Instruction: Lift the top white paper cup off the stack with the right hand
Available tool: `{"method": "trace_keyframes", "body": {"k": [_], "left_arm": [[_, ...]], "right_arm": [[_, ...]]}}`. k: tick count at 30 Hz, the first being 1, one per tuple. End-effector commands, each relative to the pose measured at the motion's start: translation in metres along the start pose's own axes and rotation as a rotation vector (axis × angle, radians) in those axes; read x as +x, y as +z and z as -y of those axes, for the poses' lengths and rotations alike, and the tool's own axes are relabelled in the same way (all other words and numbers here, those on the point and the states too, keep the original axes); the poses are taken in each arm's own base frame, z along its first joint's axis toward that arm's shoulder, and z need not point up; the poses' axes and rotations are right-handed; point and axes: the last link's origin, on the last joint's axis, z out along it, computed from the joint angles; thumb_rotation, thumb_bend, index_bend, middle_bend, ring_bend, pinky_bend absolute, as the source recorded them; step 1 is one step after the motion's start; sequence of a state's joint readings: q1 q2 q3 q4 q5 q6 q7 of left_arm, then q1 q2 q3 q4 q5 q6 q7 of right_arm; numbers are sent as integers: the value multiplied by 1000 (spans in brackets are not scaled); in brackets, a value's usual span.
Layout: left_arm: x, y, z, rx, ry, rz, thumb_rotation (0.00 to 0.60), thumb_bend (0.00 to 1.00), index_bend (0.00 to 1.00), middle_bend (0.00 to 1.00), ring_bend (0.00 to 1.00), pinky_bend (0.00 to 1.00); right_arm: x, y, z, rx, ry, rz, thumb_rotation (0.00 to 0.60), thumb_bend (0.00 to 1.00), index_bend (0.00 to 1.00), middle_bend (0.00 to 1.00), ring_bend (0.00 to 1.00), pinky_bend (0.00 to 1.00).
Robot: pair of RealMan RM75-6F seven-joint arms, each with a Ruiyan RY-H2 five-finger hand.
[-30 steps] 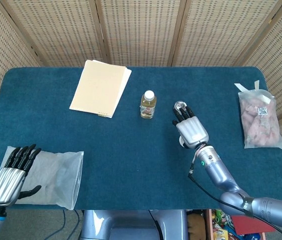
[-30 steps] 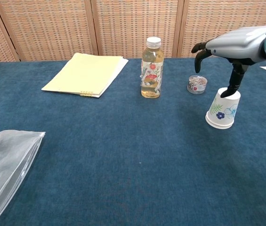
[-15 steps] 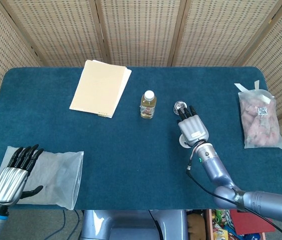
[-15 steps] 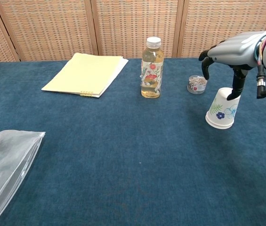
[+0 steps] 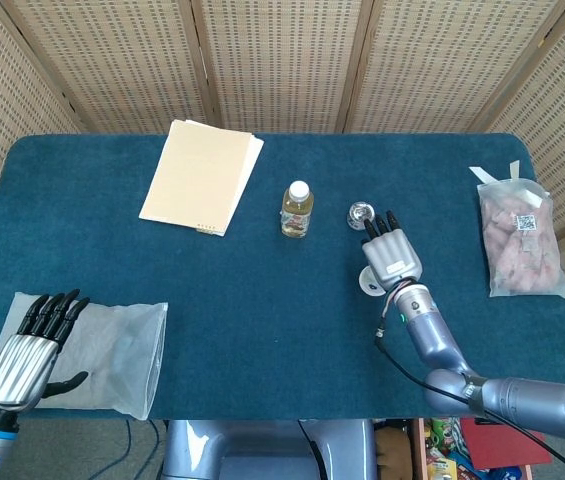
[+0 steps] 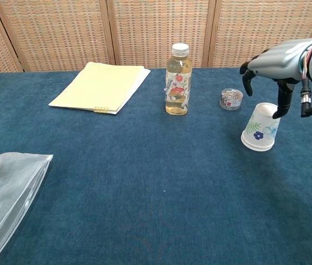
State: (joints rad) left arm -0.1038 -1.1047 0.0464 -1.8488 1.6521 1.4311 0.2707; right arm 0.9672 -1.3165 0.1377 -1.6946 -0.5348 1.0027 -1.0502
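The right robot hand (image 6: 271,66) has drifted rightward above the white paper cup (image 6: 260,127), its dark thumb now hanging just beside the cup's upturned base where, a second ago, it reached down against the near side. The cup stands inverted and slightly tilted on the blue counter (image 6: 144,182), printed with blue flowers; whether it is one cup or a nested stack cannot be made out. The robot hand holds nothing, its fingers curved downward and apart; whether the thumb touches the cup is unclear from the chest view. In the head view the right robot hand (image 5: 392,255) covers only part of the cup (image 5: 369,284), leaving most of its white round shape showing.

The left robot hand (image 5: 24,350) lies at the counter's near left corner, fingers spread and empty, over one clear plastic bag (image 5: 112,355); it has hardly moved. The chest view shows only the bag (image 6: 4,190), cut off by the frame.

Also on the counter: one yellow notepad (image 6: 99,86), one bottle of pale yellow drink (image 6: 178,81) with a white cap, one small clear round container (image 6: 231,99) just behind the cup, and one sealed bag of pinkish contents (image 5: 520,240) at the far right, seen only from the head camera.
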Motion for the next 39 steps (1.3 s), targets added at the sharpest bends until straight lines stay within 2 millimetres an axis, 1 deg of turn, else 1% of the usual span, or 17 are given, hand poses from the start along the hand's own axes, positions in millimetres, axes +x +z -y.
{"method": "trace_keyframes", "body": {"k": [1,13,39], "left_arm": [[0,0,0,-1,0,0,600,149,0,0,0,0],[-1,1,-1,-10,-3,3,600,149,0,0,0,0],[-2,1,-4,-20,-1,7,600,149,0,0,0,0]], "right_arm": [[-1,0,0,-1,-2,4,600,200,336,82,0,0],[-9,5,1,-13,-22,19,600,199,340,82,0,0],[-11,10,3,-23,-60,17,600,199,353,86,0,0]]}}
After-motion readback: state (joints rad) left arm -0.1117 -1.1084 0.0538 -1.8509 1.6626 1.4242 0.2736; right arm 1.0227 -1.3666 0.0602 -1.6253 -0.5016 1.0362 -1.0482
